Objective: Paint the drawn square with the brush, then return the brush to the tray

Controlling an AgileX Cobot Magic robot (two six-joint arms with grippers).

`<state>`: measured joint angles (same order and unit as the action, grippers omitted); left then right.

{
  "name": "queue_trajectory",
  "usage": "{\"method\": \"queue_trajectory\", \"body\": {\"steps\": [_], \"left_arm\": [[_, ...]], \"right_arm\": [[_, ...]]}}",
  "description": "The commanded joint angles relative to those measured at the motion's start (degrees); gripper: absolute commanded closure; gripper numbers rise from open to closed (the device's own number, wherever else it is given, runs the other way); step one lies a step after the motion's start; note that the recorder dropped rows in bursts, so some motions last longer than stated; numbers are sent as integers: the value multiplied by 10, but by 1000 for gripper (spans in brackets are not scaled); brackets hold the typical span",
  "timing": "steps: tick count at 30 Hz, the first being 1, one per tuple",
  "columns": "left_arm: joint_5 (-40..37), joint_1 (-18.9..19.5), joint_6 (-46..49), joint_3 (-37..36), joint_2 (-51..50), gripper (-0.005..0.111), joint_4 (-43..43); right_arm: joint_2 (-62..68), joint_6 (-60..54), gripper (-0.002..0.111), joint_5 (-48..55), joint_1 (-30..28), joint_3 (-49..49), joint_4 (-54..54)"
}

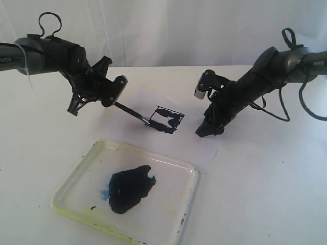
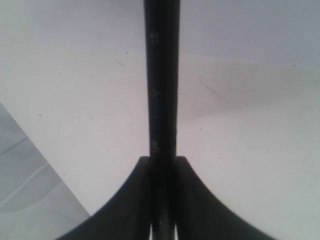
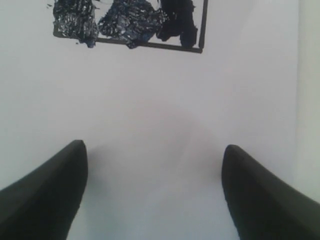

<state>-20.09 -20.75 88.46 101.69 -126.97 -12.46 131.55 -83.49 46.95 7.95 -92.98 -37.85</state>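
The drawn square [image 1: 168, 119] on the white paper sheet [image 1: 207, 150] holds dark blue-black patches, with white gaps between them; it also shows in the right wrist view [image 3: 131, 24]. My left gripper [image 1: 120, 88] is shut on the brush [image 1: 134, 114], whose dark handle [image 2: 161, 80] runs straight out from between the jaws. The brush tip rests at the square's left edge. My right gripper [image 1: 207, 130] stands open, fingers spread, hovering over the paper just right of the square. The clear tray [image 1: 173, 210] with its dark paint puddle [image 1: 130, 187] lies at the front.
The white table [image 1: 41, 138] extends to all sides. A white curtain [image 1: 168, 30] hangs behind. The tray's near rim has yellowish stains [image 1: 76, 214].
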Motion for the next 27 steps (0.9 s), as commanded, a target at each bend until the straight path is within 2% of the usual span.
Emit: {"method": "queue_trajectory", "body": {"steps": [1, 27], "left_arm": [[-5, 6, 0, -3, 3, 107, -2], [7, 40, -2, -3, 3, 107, -3]], "right_arm": [[24, 12, 38, 1, -3, 10, 48], [24, 12, 38, -5, -3, 10, 54]]}}
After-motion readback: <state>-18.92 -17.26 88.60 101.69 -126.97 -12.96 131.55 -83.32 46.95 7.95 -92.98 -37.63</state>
